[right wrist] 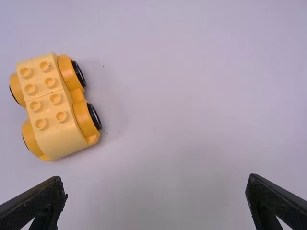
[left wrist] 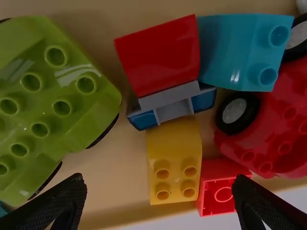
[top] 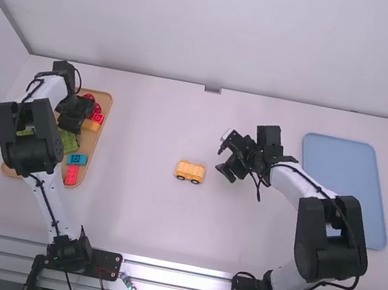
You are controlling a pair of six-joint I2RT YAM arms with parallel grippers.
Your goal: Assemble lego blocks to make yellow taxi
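Observation:
My left gripper (top: pixel 72 122) is over the wooden tray of blocks at the table's left. In the left wrist view, the left gripper (left wrist: pixel 158 203) stands open above a yellow block (left wrist: pixel 174 160) with studs, which lies beside a small red block (left wrist: pixel 218 189). Near the table's middle is a yellow car (top: pixel 190 172) on wheels. My right gripper (top: pixel 226 158) is to the right of that car. Seen from the right wrist, the right gripper (right wrist: pixel 156 199) is open and holds nothing, with the yellow car (right wrist: pixel 55 108) off to one side.
The wooden tray (top: pixel 106 103) also holds a green wheeled base (left wrist: pixel 53 103), a red wheeled base (left wrist: pixel 278 129), a teal block (left wrist: pixel 244 50) and a red sloped block (left wrist: pixel 160 55). A blue tray (top: pixel 347 172) lies at the right.

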